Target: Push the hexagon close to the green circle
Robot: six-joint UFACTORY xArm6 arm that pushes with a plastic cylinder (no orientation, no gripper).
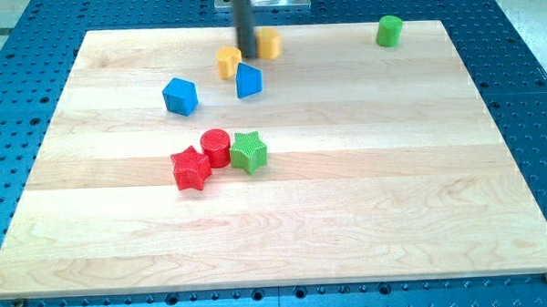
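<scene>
The yellow hexagon (pixel 270 43) sits near the view's top, just right of my rod. My tip (pixel 248 55) rests on the board against the hexagon's left side, between it and a second yellow block (pixel 228 61), which looks heart-shaped. The green circle (pixel 390 30) stands far to the right, near the board's top right corner. A wide stretch of board separates it from the hexagon.
A blue block with a pointed top (pixel 248 80) lies just below my tip, and a blue cube (pixel 180 96) is further left. A red circle (pixel 216 146), a red star (pixel 191 168) and a green star (pixel 249 152) cluster mid-board. The wooden board (pixel 349 215) lies on a blue perforated table.
</scene>
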